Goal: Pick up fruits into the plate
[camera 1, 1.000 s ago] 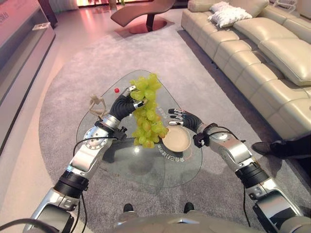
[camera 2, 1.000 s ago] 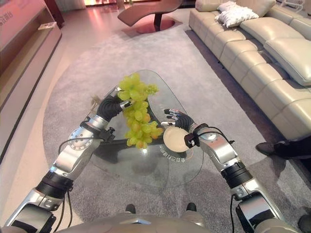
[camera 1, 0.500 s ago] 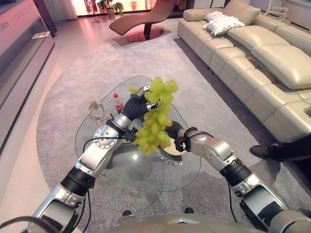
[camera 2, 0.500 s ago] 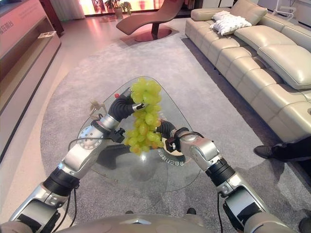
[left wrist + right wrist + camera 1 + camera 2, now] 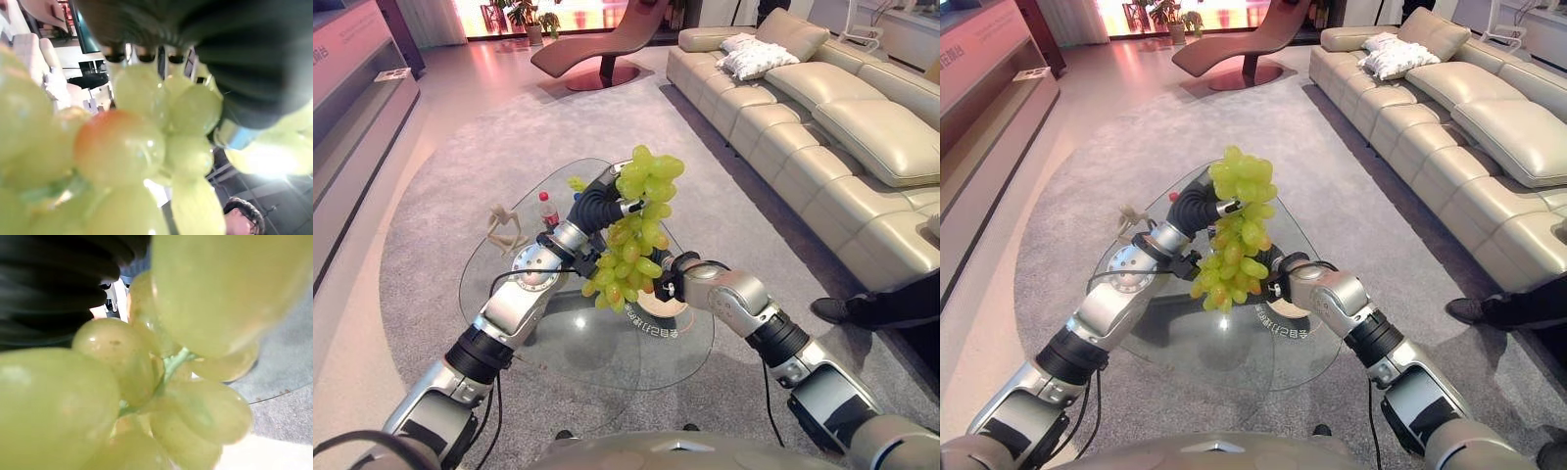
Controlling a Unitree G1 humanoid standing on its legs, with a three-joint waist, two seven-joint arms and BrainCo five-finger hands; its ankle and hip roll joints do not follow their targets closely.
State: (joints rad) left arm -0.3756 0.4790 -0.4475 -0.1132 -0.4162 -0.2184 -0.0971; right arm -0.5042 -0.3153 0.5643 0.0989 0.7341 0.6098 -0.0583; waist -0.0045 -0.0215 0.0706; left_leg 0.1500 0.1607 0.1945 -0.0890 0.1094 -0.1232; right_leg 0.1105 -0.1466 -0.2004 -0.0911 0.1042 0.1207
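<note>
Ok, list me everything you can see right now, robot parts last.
grape bunch: one, green, hanging above the table from the left hand
plate: one, beige, on the table, mostly behind the grapes and right arm
bottle: one, clear with red cap, on the table's far side
figurine: one, tan, on the table's left edge
glass table: one, clear, on the grey rug
sofa: one, cream, at right
lounge chair: one, brown, far end
person's shoe: dark, at right
left hand: curled on the bunch
right hand: behind the grapes

Head eyes: look down from above the table [image 5: 607, 343], sharing it and both arms.
Wrist views: each pressed very close against the grapes [image 5: 122, 147], sharing that bunch.
</note>
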